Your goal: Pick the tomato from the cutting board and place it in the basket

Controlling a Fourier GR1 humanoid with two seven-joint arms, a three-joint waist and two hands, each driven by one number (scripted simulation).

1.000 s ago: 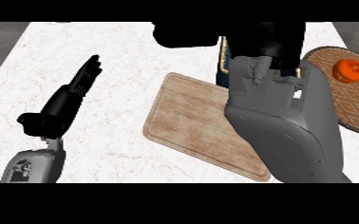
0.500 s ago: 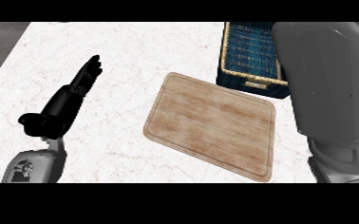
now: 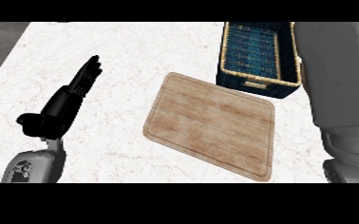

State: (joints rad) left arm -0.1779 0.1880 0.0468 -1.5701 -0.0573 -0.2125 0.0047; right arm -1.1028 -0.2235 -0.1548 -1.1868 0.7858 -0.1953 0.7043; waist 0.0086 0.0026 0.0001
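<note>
The wooden cutting board [image 3: 210, 126] lies in the middle of the white counter with nothing on it. The tomato shows nowhere in the head view. A dark blue woven basket [image 3: 254, 81] with a tan rim stands just beyond the board's far right corner; the part of its inside that shows holds nothing. My left hand [image 3: 67, 99] rests open at the left, fingers straight and pointing away, well apart from the board. Only the grey forearm [image 3: 333, 85] of my right arm shows, along the right edge; it stands just right of the basket, and its hand is out of view.
White marble counter [image 3: 133, 47] spreads around the board and to the left of the basket. A dark strip [image 3: 10, 33] at the far left marks the counter's edge.
My right hand, beyond the board at the basket a second ago, has left the view; only its forearm stays at the right. The orange fruit seen at the right then is hidden behind the forearm, and the basket now shows.
</note>
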